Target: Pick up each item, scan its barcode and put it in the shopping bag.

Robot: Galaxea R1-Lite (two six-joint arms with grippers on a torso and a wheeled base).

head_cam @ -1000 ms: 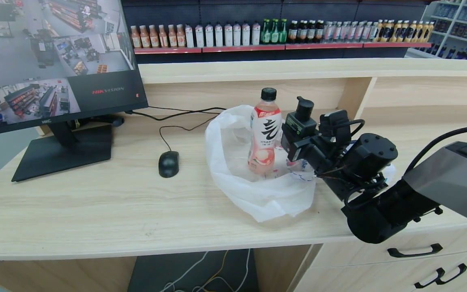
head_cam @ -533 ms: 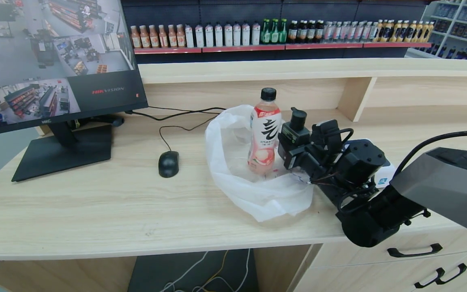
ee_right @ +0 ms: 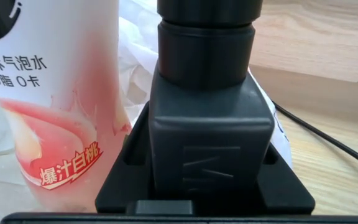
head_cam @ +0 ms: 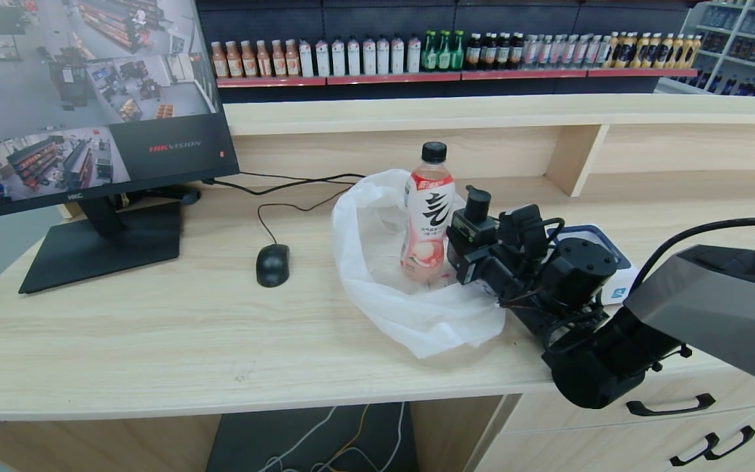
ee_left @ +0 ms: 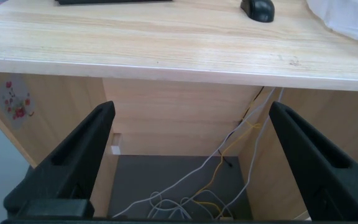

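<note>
A pink-and-white drink bottle (head_cam: 426, 216) with a black cap stands upright inside the open white shopping bag (head_cam: 384, 288) on the wooden counter. My right gripper (head_cam: 487, 252) sits just right of the bottle, shut on a black bottle. In the right wrist view the black bottle stands close beside the drink bottle (ee_right: 48, 106), with the bag (ee_right: 138, 37) behind. A white-and-blue box (head_cam: 603, 252) lies on the counter behind the right arm. My left gripper (ee_left: 191, 109) hangs open and empty, low in front of the counter's front edge.
A black mouse (head_cam: 272, 264) and its cable lie left of the bag, and a monitor (head_cam: 76, 98) stands at the far left. A raised wooden ledge (head_cam: 482, 111) runs along the back of the counter. Drawers with black handles (head_cam: 671, 406) sit under the right side.
My right arm has come down and slightly left with the black bottle, closer to the drink bottle. The white-and-blue box behind it has come into sight. Drink bottle and bag stayed put.
</note>
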